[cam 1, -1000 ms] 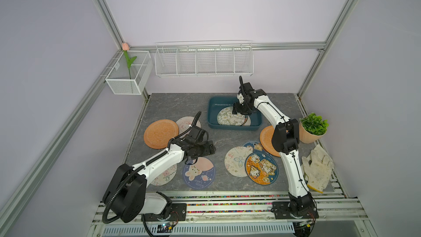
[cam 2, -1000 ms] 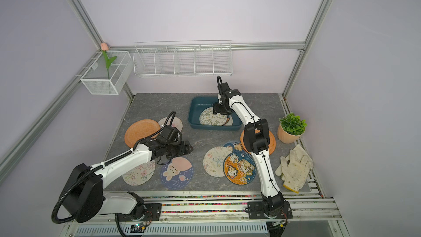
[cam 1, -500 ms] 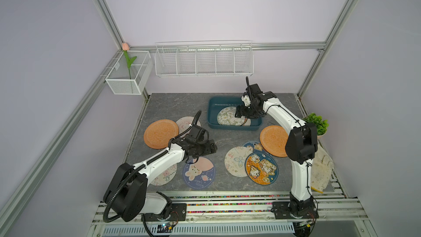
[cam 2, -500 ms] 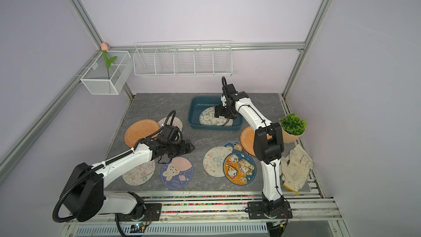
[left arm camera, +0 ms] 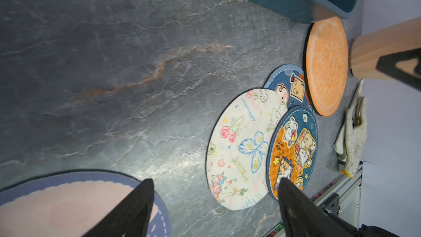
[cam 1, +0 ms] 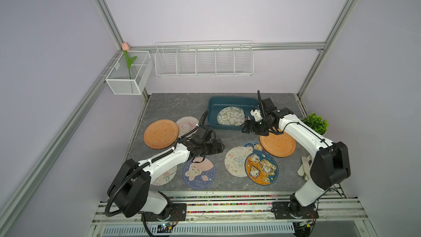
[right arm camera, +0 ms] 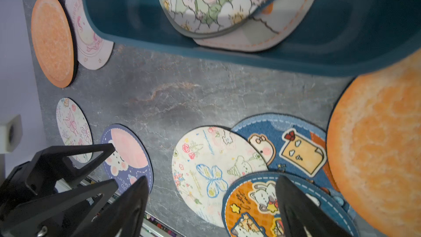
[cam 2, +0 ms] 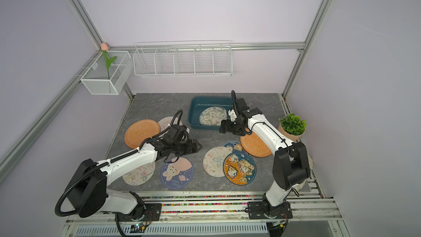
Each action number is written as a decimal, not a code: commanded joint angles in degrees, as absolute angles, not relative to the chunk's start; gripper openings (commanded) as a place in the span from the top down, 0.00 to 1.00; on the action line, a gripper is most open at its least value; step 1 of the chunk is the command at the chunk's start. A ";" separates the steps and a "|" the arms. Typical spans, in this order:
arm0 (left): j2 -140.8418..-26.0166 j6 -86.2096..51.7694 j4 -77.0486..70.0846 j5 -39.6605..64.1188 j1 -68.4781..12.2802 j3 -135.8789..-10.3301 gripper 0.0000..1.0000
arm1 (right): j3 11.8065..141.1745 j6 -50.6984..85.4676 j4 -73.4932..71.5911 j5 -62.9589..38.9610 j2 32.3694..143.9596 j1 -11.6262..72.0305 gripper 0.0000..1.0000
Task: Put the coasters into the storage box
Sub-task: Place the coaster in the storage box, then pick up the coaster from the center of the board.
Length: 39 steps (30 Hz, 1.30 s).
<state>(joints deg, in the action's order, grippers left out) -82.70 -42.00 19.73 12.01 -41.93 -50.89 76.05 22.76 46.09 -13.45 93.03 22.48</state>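
The right gripper (cam 1: pixel 246 129) and left gripper (cam 1: pixel 220 148) are held spread and empty (coasters (cam 1: pixel 231 116) already lie in the storage box (cam 1: pixel 232 102)), seemingly readied for further pickups

The box (cam 1: pixel 213 112) was smooth teal plastic with a soft sheen. The orange coasters (cam 1: pixel 160 134) looked rough and fuzzy; the printed coasters (left arm camera: pixel 237 147) looked matt, like cloth, over dark backing. The table (left arm camera: pixel 114 64) looked like veined grey stone. The rack (cam 1: pixel 204 60) was white-coated wire; the gloves (left arm camera: pixel 352 137) were speckled knitted cloth.
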 commanded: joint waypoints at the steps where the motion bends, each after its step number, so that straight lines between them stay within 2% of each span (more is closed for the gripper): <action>1: -85.02 -43.09 17.36 11.68 -43.87 -53.87 0.16 | 70.11 25.23 45.62 -14.41 87.09 21.89 0.11; 9: -89.91 -41.84 17.30 12.02 -48.11 -58.19 0.22 | 56.05 30.37 49.04 -12.28 74.89 20.10 0.11; 19: -98.84 -41.30 16.42 14.54 -54.00 -64.06 0.31 | 40.41 39.92 52.84 -9.74 61.86 13.91 0.09; 28: -105.75 -38.79 17.57 17.66 -56.81 -70.34 0.40 | 33.45 42.70 51.31 -8.85 58.04 8.38 0.09; 39: -110.92 -36.41 23.04 16.04 -59.02 -75.00 0.48 | 29.12 42.30 48.55 -8.23 56.17 7.82 0.14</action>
